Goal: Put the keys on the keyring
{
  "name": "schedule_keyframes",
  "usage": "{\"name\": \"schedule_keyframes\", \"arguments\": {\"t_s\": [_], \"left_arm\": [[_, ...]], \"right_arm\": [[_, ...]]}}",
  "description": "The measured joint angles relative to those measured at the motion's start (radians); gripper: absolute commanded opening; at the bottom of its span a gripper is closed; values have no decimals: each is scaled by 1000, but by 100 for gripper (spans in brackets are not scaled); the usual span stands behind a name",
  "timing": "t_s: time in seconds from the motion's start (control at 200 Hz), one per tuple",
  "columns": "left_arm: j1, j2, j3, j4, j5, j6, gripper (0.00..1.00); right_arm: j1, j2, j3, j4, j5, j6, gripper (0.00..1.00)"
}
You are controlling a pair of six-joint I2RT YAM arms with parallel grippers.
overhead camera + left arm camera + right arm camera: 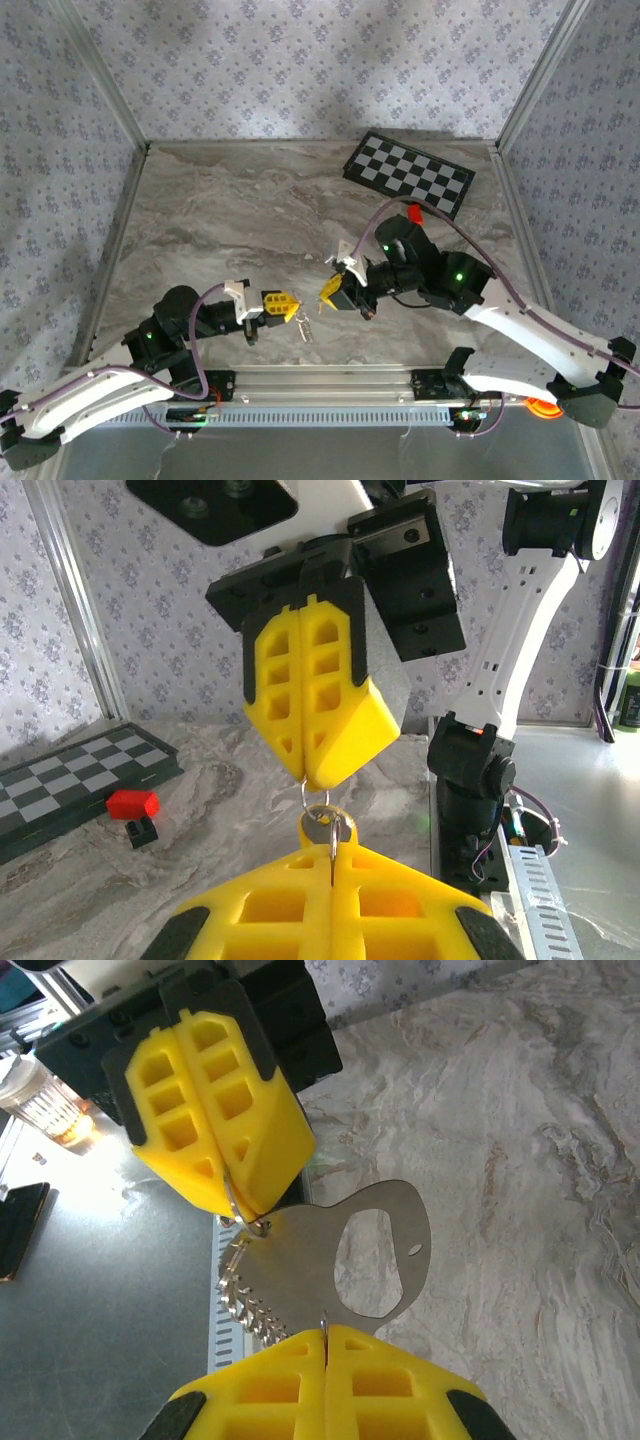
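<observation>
Right wrist view: the right gripper [325, 1345] sits at the bottom edge. Its two yellow fingers are pressed together on a small thin ring; beyond them is a flat silvery piece with an oval opening. The flat piece hangs from the small ring at the left gripper's tip, clear of the marble table [540, 1160]. Its long axis runs away from the right fingers toward the left gripper [230, 1195] at upper left. The left gripper is also pressed shut, its tip pinching a small ring [247, 1223] of wire at the flat piece's far corner. The keys [245, 1305], a toothed silvery cluster, hang from that same corner, down the flat piece's left side and touching it.

Top external view: both arms reach inward from the near edge. Their yellow tips come close together near the front middle of the table, the left gripper [283, 303] just beside the right gripper [328, 290]. The keys [304, 326] dangle between them, closer to the left tip.

Judgement: the coming move turns on the small ring. It lies at the left gripper's tip, at the far end of the flat piece from the right fingers. That makes the left arm the nearer one to work the keys, while the right arm holds only its own small ring. Whether the keys are already threaded cannot be told.
</observation>
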Motion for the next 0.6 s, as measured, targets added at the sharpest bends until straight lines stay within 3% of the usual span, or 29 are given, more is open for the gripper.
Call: {"name": "schedule_keyframes", "arguments": {"t_s": [0.6], "left_arm": [[0, 48, 0, 21, -8, 7, 0]], "right_arm": [[69, -46, -58, 113, 72, -38, 0]]}}
